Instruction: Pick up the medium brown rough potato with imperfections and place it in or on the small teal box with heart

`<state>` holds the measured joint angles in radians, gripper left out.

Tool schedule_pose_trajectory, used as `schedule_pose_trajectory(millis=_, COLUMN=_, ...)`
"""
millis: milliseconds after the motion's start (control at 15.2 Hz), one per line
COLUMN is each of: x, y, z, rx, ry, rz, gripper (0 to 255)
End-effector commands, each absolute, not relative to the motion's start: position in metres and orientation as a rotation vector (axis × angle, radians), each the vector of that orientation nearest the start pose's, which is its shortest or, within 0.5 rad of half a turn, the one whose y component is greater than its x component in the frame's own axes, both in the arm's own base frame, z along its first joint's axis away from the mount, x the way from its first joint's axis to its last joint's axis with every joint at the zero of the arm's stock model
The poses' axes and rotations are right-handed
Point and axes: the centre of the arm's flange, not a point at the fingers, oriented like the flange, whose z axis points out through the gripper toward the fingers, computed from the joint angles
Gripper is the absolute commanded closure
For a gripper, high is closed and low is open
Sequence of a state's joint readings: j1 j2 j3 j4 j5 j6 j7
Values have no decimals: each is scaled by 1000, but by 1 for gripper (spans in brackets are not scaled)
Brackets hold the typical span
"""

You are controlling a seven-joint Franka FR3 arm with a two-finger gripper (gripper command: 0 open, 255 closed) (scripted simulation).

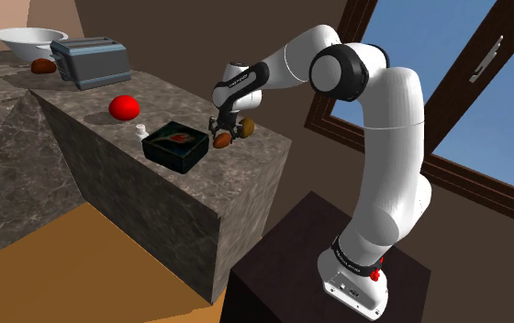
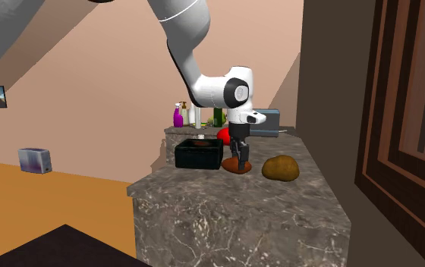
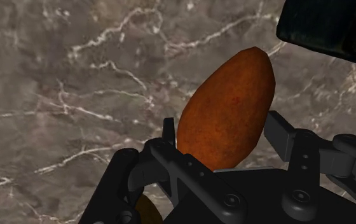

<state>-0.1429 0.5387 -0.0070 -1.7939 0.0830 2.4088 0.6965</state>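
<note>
My gripper (image 3: 224, 137) is down at the marble counter top, its fingers clasping a smooth reddish-brown, egg-shaped potato (image 3: 227, 111) from both sides. The same potato (image 2: 237, 167) sits low at the counter surface under the gripper (image 2: 238, 155). A duller brown, lumpy potato (image 2: 281, 168) lies free beside it, on the side away from the box. The dark box (image 1: 177, 145) with a teal lid and a red heart stands just to the shoulder view's left of the gripper (image 1: 223, 133). A corner of the box (image 3: 329, 25) is close to the potato's far end.
A red ball-like object (image 1: 124, 107) and a small white item (image 1: 139, 131) lie beyond the box. Farther back stand a grey toaster (image 1: 90, 61) and a white bowl (image 1: 27, 41). The counter's edge (image 1: 246, 174) drops off near the box. Bottles (image 2: 181, 115) stand at the far end.
</note>
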Motion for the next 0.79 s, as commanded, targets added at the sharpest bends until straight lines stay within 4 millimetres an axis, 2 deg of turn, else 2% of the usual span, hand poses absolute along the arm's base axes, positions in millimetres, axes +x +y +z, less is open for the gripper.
schedule_pose_trajectory(millis=0, x=656, y=-98, z=256, rx=-2759, ry=1340, rz=-89, gripper=255)
schedule_pose_trajectory(millis=132, x=656, y=-98, z=256, rx=-2759, ry=1340, rz=-89, gripper=255)
schedule_pose_trajectory(millis=726, x=656, y=-98, z=304, rx=-2759, ry=1340, rz=-89, gripper=255)
